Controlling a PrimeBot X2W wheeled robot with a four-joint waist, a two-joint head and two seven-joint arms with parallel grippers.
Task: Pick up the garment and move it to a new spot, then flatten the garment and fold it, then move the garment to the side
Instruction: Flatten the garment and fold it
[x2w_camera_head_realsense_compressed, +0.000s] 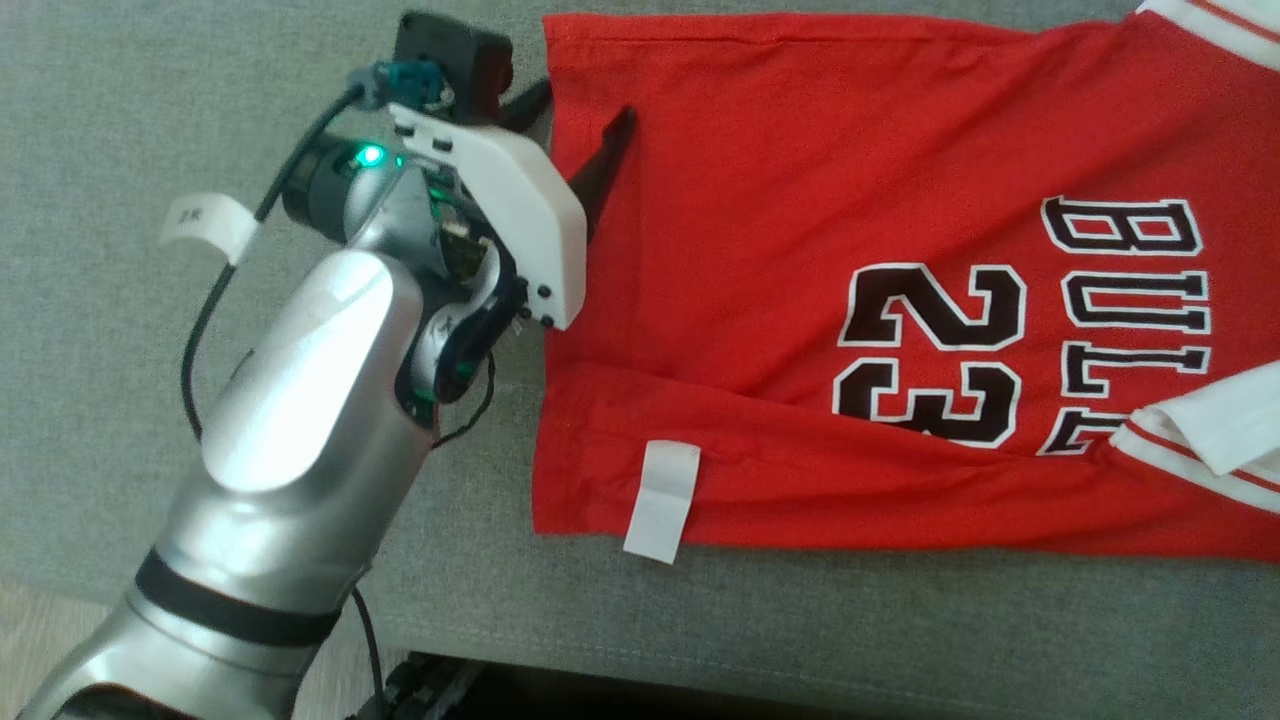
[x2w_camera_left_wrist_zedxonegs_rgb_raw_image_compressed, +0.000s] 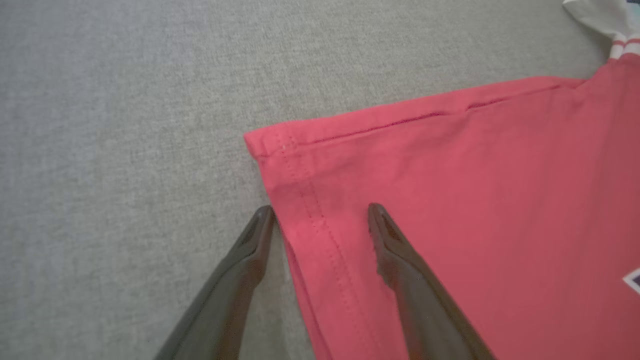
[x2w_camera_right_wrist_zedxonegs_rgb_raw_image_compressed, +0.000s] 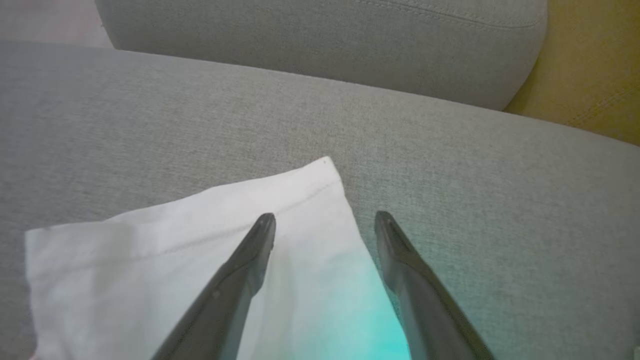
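While the garment (x2w_camera_head_realsense_compressed: 760, 220) is lying spread on the sofa (x2w_camera_head_realsense_compressed: 150, 80), folding is seemingly beginning: left gripper (x2w_camera_left_wrist_zedxonegs_rgb_raw_image_compressed: 320, 210) straddling hem corner (x2w_camera_left_wrist_zedxonegs_rgb_raw_image_compressed: 270, 145), right gripper (x2w_camera_right_wrist_zedxonegs_rgb_raw_image_compressed: 325, 216) over sleeve (x2w_camera_right_wrist_zedxonegs_rgb_raw_image_compressed: 150, 250), jaws released, needing closing next.

Soft, even light, faint shadows, slight blur throughout. A cyan glow tints the white sleeve (x2w_camera_right_wrist_zedxonegs_rgb_raw_image_compressed: 125, 265) at six o'clock.

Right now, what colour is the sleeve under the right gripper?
White; the sleeve shows best in the right wrist view.
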